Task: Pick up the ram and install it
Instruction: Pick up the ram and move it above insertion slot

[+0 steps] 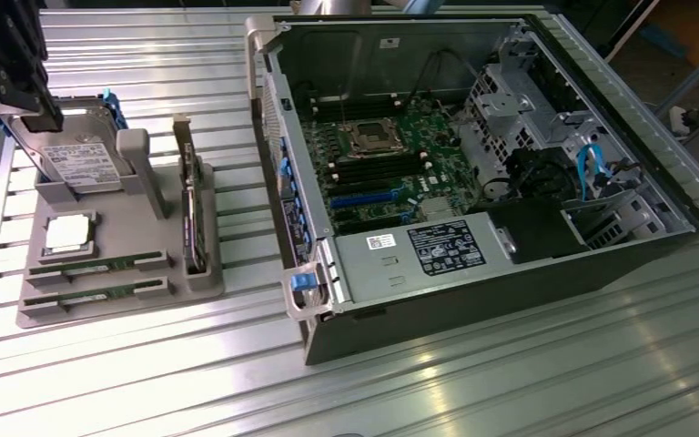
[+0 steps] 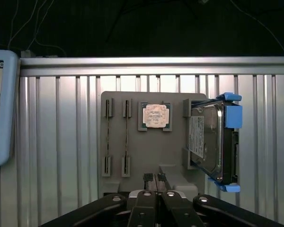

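Two ram sticks, long, narrow and green with dark chips, each standing on its long edge in its own slot of a grey tray [image 1: 131, 232]: inner ram stick [image 1: 95, 266], beside the processor chip [image 1: 68, 232]; outer ram stick [image 1: 88, 299], parallel to it along the tray's near edge.

Tray, on the ribbed metal worktop [image 1: 508, 382], also holds:
- the square silver processor chip, flat in a recess;
- one hard drive [image 1: 83, 159] in a blue bracket, propped upright at the far end;
- one dark card [image 1: 192, 214], on edge along the exterior view's right side.

Computer case [image 1: 483, 300]: open, lying at the exterior view's right of the tray, green motherboard [image 1: 374, 173] inside.

Claw [image 2: 156, 185]: fingers pressed together, holding nothing, above the tray's middle. Both ram sticks lie at the end opposite the hard drive, apart from the claw and untouched.
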{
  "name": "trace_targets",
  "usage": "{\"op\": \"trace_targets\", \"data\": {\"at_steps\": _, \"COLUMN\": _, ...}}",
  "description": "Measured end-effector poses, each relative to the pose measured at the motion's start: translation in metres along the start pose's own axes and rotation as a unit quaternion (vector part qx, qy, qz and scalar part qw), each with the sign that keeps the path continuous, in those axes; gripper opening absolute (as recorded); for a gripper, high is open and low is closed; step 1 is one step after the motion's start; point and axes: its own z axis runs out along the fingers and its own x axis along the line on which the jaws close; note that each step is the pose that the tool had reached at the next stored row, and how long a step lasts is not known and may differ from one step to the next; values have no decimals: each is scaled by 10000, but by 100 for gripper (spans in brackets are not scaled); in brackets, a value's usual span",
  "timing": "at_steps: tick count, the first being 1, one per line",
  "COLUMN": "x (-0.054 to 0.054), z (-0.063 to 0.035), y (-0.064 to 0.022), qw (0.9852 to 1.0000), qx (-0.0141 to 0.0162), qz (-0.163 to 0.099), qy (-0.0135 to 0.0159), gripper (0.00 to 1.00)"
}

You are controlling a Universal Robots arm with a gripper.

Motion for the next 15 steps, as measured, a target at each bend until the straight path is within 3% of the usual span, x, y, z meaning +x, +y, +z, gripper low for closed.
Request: {"op": "trace_targets", "data": {"at_steps": 15, "x": 158, "z": -4, "y": 1, "qw": 10000, "qx": 0, "qz": 0, "qy": 6, "gripper": 11}}
